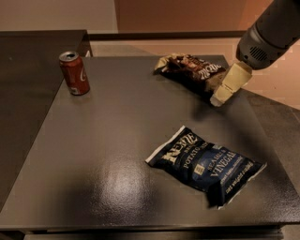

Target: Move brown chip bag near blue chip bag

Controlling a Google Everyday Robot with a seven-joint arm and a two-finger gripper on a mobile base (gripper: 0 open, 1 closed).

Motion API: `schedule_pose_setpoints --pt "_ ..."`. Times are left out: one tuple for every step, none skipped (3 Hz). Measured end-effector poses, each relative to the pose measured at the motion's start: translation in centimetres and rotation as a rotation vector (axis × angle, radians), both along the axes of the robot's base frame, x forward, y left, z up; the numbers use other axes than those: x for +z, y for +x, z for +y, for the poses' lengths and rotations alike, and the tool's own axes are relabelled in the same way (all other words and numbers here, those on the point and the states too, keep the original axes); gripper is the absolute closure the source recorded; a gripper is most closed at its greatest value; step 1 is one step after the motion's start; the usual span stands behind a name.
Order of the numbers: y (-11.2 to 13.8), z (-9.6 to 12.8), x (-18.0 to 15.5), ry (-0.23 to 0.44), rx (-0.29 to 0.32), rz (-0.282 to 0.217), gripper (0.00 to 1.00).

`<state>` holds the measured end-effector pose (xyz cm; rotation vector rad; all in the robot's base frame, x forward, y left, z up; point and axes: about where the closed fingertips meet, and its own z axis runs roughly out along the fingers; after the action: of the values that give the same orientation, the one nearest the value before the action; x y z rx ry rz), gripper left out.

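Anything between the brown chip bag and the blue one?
Nothing visible: only bare table between brown chip bag and blue chip bag. The tool is at the brown bag's right end; red can far left.

Dark tables, warm walls, soft glare.
A dark grey table (117, 140) fills the view, a pale sheen pooling on its near half. A second dark table (33, 61) sits left, tan floor (276, 89) shows right, and cream wall (56, 14) meets orange-brown panel (187, 14) behind. The gripper (227, 86) hangs over the far right corner.
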<state>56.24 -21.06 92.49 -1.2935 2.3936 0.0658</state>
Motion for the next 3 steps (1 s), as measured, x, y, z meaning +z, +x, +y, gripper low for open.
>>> schedule_pose_setpoints --pt "2.9 -0.2 -2.2 0.020 -0.062 -0.002 0.00" --pt "5.4 -0.8 -4.4 0.032 -0.122 -0.014 0.00" --pt "7.3 -1.1 -6.0 0.035 -0.152 -0.013 0.00"
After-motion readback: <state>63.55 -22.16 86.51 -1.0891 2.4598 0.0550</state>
